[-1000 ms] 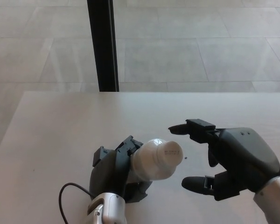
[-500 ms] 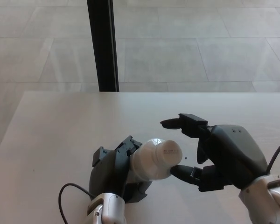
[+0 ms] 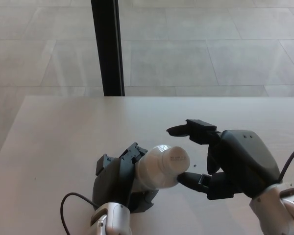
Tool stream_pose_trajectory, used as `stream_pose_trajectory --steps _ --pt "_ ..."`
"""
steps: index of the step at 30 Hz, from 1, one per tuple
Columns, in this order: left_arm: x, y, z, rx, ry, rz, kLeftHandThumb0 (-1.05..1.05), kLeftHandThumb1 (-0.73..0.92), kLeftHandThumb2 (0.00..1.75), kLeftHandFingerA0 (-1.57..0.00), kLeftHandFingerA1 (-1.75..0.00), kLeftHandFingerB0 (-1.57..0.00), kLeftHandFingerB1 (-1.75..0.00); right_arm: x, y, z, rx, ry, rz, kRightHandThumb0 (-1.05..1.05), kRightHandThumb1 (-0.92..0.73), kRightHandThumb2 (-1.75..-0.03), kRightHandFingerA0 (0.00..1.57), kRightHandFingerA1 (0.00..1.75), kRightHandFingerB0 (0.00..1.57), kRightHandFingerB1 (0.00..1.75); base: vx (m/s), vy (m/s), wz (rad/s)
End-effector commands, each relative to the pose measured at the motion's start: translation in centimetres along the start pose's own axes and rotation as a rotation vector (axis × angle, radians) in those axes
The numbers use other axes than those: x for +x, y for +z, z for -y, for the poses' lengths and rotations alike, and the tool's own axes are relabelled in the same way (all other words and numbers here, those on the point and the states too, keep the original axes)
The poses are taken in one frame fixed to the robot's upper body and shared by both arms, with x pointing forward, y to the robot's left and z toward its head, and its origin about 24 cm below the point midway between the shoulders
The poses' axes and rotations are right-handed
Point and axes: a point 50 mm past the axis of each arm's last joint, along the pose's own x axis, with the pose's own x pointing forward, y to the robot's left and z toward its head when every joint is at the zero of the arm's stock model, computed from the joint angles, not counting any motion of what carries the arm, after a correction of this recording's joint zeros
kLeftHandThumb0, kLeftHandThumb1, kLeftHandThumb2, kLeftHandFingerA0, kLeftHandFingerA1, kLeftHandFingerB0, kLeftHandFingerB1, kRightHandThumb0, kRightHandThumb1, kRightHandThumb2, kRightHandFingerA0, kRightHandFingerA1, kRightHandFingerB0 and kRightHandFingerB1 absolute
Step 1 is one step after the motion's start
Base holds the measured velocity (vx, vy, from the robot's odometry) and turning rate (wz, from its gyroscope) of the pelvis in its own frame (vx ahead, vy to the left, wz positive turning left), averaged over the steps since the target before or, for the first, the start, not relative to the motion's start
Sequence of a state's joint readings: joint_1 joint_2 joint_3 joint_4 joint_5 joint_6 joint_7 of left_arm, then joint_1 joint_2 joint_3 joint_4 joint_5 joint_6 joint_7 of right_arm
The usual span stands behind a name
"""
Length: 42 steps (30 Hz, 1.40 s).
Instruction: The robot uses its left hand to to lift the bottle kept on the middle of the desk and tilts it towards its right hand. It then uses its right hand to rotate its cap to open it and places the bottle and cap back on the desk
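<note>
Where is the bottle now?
In the head view, the bottle sits low and centre, held above the desk by the left hand, cap towards the open right hand.

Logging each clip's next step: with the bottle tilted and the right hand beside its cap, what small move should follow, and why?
Probably close the right hand onto the cap. The left hand already holds the white bottle tilted toward it, and the right hand's fingers are apart, one above the cap and one at its lower edge, not yet gripping, so turning cannot begin.

Bottle [image 3: 159, 167] in left robot hand [image 3: 120, 183], right robot hand [image 3: 220, 159] just beside, above desk [image 3: 63, 142]
</note>
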State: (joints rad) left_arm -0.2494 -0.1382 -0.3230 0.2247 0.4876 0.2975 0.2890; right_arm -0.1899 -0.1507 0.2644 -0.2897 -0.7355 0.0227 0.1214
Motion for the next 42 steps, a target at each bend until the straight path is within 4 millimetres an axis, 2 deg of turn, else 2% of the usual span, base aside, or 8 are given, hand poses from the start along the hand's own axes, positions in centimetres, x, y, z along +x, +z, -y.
stream_pose_trajectory --steps 1,18,21,23,24,26,40,42 --pt "-0.6 -2.4 0.6 0.030 -0.051 -0.125 0.02 0.84 0.89 -0.65 -1.75 -0.66 -1.38 -0.2 0.0 0.2 0.008 -0.016 0.029 -0.32 -0.67 -0.60 0.95 1.50 0.58 0.51 0.00 0.000 0.00" --pt "-0.5 -2.6 0.6 0.053 -0.044 -0.126 0.04 0.90 0.64 -0.75 -1.74 -0.62 -1.37 -0.1 1.2 0.8 0.017 -0.110 0.184 -0.30 -0.64 -0.63 0.82 1.65 0.88 0.72 0.00 0.000 0.00" --pt "-0.6 -2.7 0.6 0.049 -0.049 -0.118 -0.03 0.86 0.79 -0.67 -1.75 -0.63 -1.41 -0.2 1.3 0.8 0.013 -0.110 0.193 -0.33 -0.64 -0.64 0.80 1.63 0.89 0.73 0.00 0.000 0.00" --pt "-0.6 -2.7 0.6 0.044 -0.044 -0.117 -0.03 0.87 0.76 -0.68 -1.75 -0.63 -1.42 -0.1 1.3 0.8 0.005 -0.108 0.190 -0.31 -0.63 -0.63 0.84 1.64 0.87 0.72 0.00 0.000 0.00" --pt "-0.6 -2.7 0.6 0.047 -0.041 -0.121 -0.03 0.87 0.76 -0.67 -1.75 -0.63 -1.42 -0.1 1.3 0.8 0.000 -0.107 0.188 -0.36 -0.45 -0.91 1.13 1.31 0.83 0.80 0.00 0.000 0.00" --pt "-0.5 -2.7 0.5 0.061 -0.044 -0.121 -0.03 0.86 0.81 -0.68 -1.75 -0.64 -1.41 -0.1 1.2 0.9 -0.001 -0.112 0.192 -0.34 -0.62 -0.66 0.85 1.61 0.87 0.72 0.00 0.000 0.00" --pt "-0.6 -3.3 0.4 0.059 -0.049 -0.130 -0.02 0.82 0.92 -0.69 -1.75 -0.65 -1.39 0.1 0.0 2.7 -0.140 -0.042 0.297 -0.29 -0.54 -0.68 0.95 1.59 0.88 0.76 0.00 0.000 0.00" --pt "-0.8 -3.5 0.1 0.074 -0.040 -0.130 0.01 0.87 0.76 -0.66 -1.75 -0.61 -1.37 -0.3 -0.8 3.8 -0.105 -0.044 0.226 -0.31 -0.56 -0.72 0.96 1.57 0.91 0.79 0.00 0.000 0.00"
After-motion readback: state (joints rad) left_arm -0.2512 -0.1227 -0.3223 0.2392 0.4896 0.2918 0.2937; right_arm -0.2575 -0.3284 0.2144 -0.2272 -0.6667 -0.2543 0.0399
